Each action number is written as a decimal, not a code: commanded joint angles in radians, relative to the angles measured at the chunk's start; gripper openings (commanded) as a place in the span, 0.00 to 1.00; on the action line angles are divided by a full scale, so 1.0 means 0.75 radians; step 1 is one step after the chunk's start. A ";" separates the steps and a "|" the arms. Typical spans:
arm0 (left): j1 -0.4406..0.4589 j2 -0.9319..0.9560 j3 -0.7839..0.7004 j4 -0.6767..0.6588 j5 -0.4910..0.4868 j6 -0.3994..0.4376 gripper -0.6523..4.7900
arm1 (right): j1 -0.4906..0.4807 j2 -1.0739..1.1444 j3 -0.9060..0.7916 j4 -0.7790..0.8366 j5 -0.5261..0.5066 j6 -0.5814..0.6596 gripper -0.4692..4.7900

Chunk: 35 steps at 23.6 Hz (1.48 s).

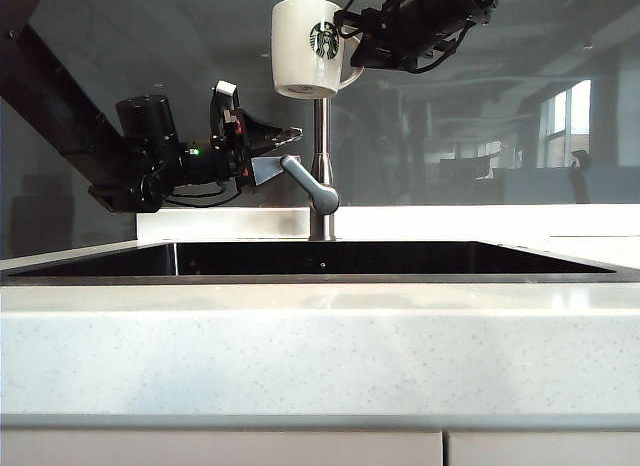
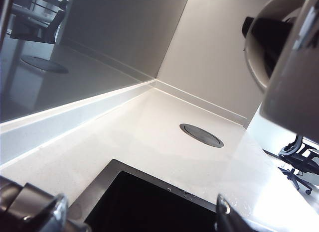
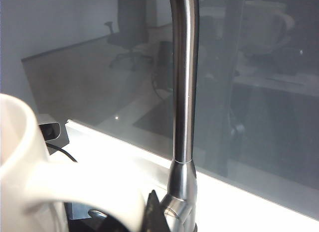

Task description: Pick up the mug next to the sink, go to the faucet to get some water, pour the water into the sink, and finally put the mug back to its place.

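The right pincer [image 1: 362,48] was high at the upper right of the exterior view, closed tight on the loop handle of the mug [image 1: 308,48]. The white mug hung upright just left of that pincer, its green logo facing the camera, in front of the faucet [image 1: 322,201] neck and well above the sink [image 1: 320,258]. In the right wrist view the mug's handle [image 3: 75,192] sat close beside the steel faucet stem [image 3: 183,92].

The left pincer [image 1: 262,151] was lower, left of the faucet, its jaws spread wide and holding nothing; one finger's tip lay next to the faucet's lever, though contact could not be told. Its fingertips [image 2: 223,206] showed above the pale worktop [image 2: 149,127] and the sink's far corner [image 2: 149,202].
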<state>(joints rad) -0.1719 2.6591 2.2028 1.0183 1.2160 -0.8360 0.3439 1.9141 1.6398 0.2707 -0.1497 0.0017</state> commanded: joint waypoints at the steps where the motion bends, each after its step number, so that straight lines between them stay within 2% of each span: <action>1: -0.013 -0.020 0.008 0.062 0.084 -0.013 0.80 | 0.004 -0.021 0.024 0.104 -0.002 0.021 0.09; 10: -0.013 -0.021 0.008 0.062 0.080 -0.010 0.80 | 0.004 -0.021 0.024 0.104 -0.003 0.021 0.09; 13: -0.013 -0.020 0.008 0.061 0.080 0.028 0.80 | 0.004 -0.021 0.024 0.104 -0.003 0.021 0.09; 17: -0.013 -0.020 0.008 0.046 0.048 0.130 0.80 | 0.004 -0.022 0.024 0.104 -0.002 0.021 0.09; 20: -0.013 -0.020 0.008 -0.062 -0.054 0.275 0.80 | 0.004 -0.027 0.024 0.107 -0.002 0.021 0.09; 27: -0.012 -0.020 0.008 -0.253 -0.192 0.514 0.80 | -0.016 -0.038 0.024 0.106 -0.002 0.016 0.09; 33: 0.008 -0.020 0.008 -0.322 -0.314 0.602 0.80 | -0.022 -0.040 0.024 0.104 -0.001 0.016 0.09; 35: 0.016 -0.020 0.008 -0.349 -0.417 0.637 0.80 | -0.022 -0.040 0.024 0.105 -0.002 0.016 0.09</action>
<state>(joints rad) -0.1646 2.6522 2.2036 0.7650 0.9604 -0.3843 0.3252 1.9121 1.6394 0.2535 -0.1455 -0.0093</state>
